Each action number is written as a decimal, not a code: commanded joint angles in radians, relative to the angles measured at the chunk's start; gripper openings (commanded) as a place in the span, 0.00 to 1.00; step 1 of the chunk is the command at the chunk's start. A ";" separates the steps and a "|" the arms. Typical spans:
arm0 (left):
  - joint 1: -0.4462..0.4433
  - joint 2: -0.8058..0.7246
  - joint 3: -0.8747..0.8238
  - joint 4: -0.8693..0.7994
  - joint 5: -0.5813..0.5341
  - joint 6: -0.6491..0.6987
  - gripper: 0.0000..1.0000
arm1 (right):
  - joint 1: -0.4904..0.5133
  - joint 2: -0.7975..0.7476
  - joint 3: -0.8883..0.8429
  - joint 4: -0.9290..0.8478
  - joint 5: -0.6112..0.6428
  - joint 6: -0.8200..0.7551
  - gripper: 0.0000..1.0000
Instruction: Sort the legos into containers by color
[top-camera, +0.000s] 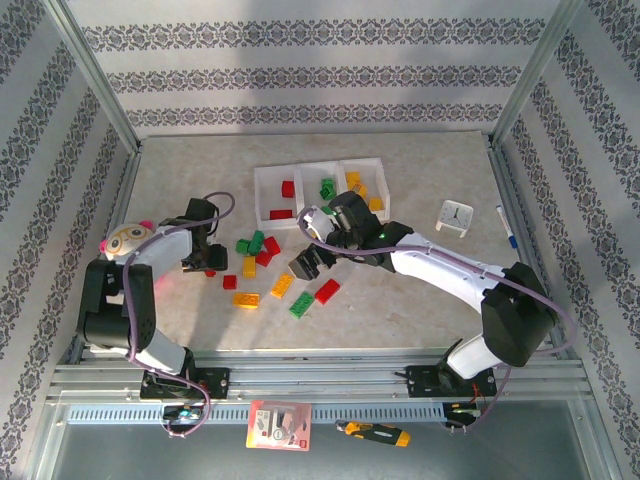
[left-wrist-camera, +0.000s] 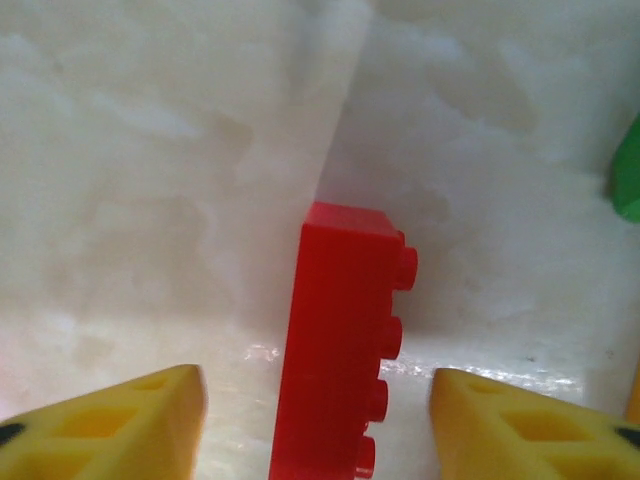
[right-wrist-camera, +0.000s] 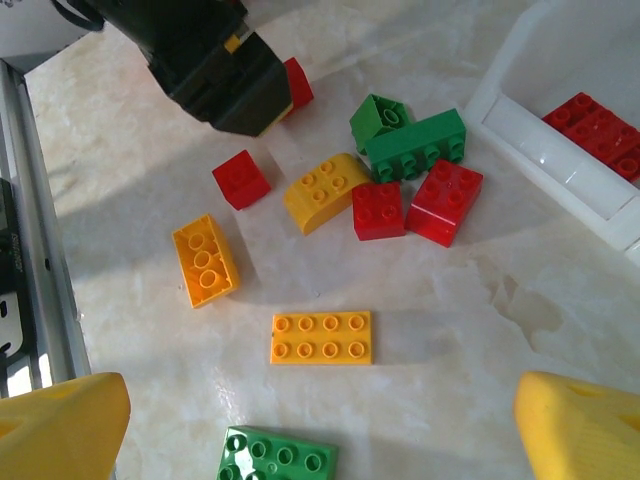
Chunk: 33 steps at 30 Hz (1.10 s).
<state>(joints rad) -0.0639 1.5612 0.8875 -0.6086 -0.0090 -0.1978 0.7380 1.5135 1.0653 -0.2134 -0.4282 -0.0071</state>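
Note:
A red lego lies on its side, studs to the right, between my left gripper's yellow fingers. A gap shows on each side, so the gripper is open around it. In the top view the left gripper is low at the left of the loose pile. My right gripper hangs open over a flat yellow lego, with a green lego below it. Red, green and yellow legos lie scattered mid-table. The three containers hold red, green and yellow legos, from left to right.
A white clock and a pen sit at the right. A round-faced toy rests by the left arm. A red card and a yellow-black tool lie below the front rail.

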 joint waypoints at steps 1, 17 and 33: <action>0.009 0.038 0.021 0.004 0.023 0.018 0.49 | 0.013 0.016 0.029 0.006 -0.015 -0.001 0.98; -0.034 -0.090 0.085 0.013 0.017 -0.026 0.22 | 0.007 0.007 0.017 0.058 0.008 0.028 0.98; -0.279 0.264 0.649 0.035 -0.002 -0.015 0.24 | -0.039 -0.065 -0.076 0.140 0.147 0.103 0.98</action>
<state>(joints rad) -0.3199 1.7470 1.4570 -0.5461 -0.0036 -0.2245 0.7086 1.4895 1.0077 -0.1066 -0.3416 0.0731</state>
